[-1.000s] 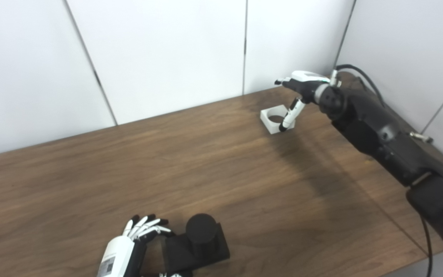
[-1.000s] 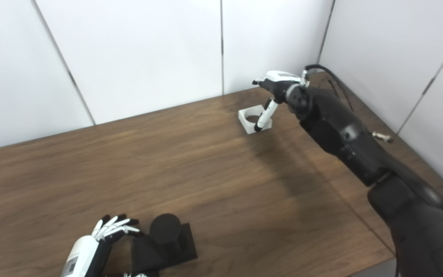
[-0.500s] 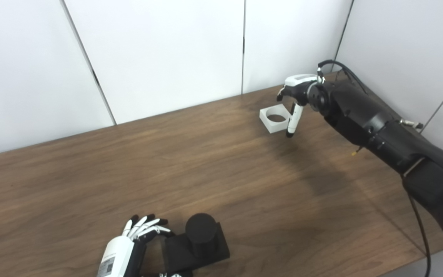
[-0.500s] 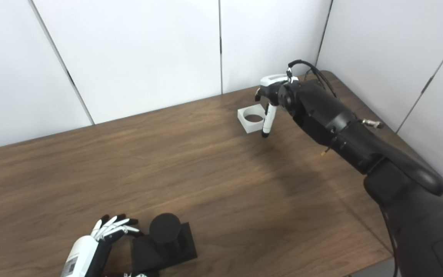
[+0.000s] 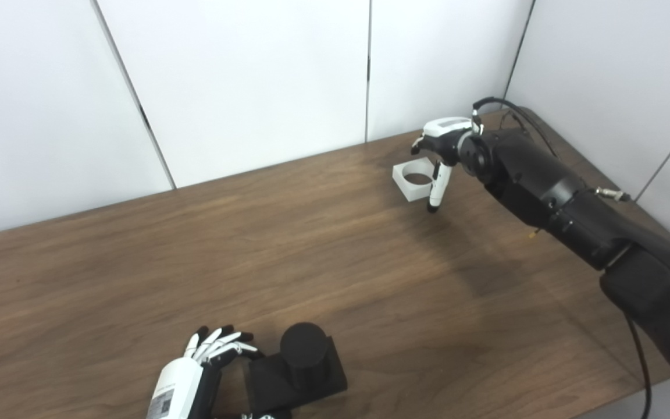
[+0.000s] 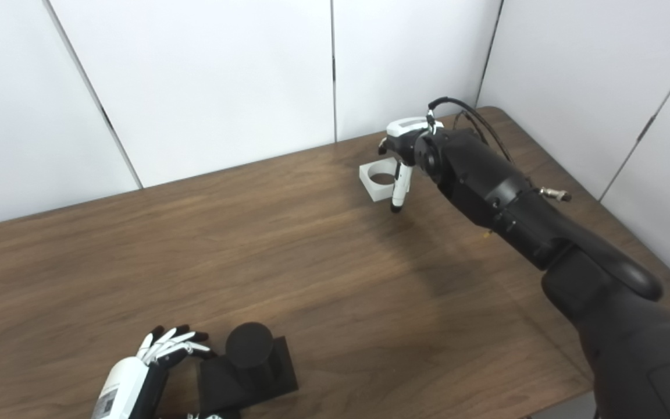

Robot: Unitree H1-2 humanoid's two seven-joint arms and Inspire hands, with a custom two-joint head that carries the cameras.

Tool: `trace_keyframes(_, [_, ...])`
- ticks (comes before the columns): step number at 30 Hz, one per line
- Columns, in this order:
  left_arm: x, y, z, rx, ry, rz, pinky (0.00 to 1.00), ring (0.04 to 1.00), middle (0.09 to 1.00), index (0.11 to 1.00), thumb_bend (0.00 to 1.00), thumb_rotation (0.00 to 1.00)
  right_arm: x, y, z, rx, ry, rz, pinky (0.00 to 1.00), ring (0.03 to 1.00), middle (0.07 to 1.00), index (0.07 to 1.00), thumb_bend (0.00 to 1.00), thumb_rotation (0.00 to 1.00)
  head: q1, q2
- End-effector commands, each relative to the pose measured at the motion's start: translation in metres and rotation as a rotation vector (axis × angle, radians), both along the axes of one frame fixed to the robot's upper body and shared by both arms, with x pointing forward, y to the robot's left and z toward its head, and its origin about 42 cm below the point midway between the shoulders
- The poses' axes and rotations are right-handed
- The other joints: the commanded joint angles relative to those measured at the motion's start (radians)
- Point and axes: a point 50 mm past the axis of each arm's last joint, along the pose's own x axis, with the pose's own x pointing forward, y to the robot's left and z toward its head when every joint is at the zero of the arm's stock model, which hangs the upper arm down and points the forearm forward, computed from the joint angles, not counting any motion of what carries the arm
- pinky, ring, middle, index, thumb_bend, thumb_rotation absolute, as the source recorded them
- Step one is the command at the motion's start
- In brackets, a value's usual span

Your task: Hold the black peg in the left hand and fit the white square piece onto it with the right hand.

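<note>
Left eye view is showing my right hand (image 5: 441, 145) reaching over the white square plastic piece with the round hole (image 5: 415, 180) at the far right of the brown wooden table (image 5: 253, 250). One finger (image 5: 435, 189) is pointing straight down beside the piece's right edge, the others are curling above it; I cannot tell whether anything is gripping the piece, which is lying flat with its hole facing up. My left hand (image 5: 207, 364) is sitting at the near edge, fingers spread and wrapping the left side of the black peg's square base (image 5: 294, 381). The black cylindrical peg (image 5: 303, 349) is standing upright, its long axis vertical. The bottom frame edge is cutting off the left hand's wrist and thumb, so I cannot tell how firm that grasp is.
</note>
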Motion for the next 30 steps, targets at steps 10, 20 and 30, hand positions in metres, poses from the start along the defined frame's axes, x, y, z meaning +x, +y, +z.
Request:
trace_keyframes(10, [-0.008, 0.002, -0.005, 0.046, 0.052, 0.009, 1.00, 0.883, 0.798, 0.488, 0.51, 0.04, 0.008, 0.002, 0.018, -0.001, -0.100, 0.033, 1.00, 1.000, 0.981, 0.895, 0.96, 0.25, 0.006, 0.008])
trace_keyframes(20, [-0.009, 0.001, -0.001, 0.048, 0.053, 0.010, 1.00, 0.882, 0.798, 0.488, 0.51, 0.04, 0.008, 0.005, 0.012, -0.001, -0.090, 0.041, 1.00, 1.000, 0.972, 0.872, 0.92, 0.24, 0.013, 0.015])
trace_keyframes(30, [-0.009, -0.001, 0.003, 0.047, 0.055, 0.011, 1.00, 0.883, 0.798, 0.488, 0.51, 0.04, 0.008, 0.006, 0.010, -0.036, -0.092, 0.060, 1.00, 1.000, 0.943, 0.786, 0.86, 0.23, 0.018, 0.020])
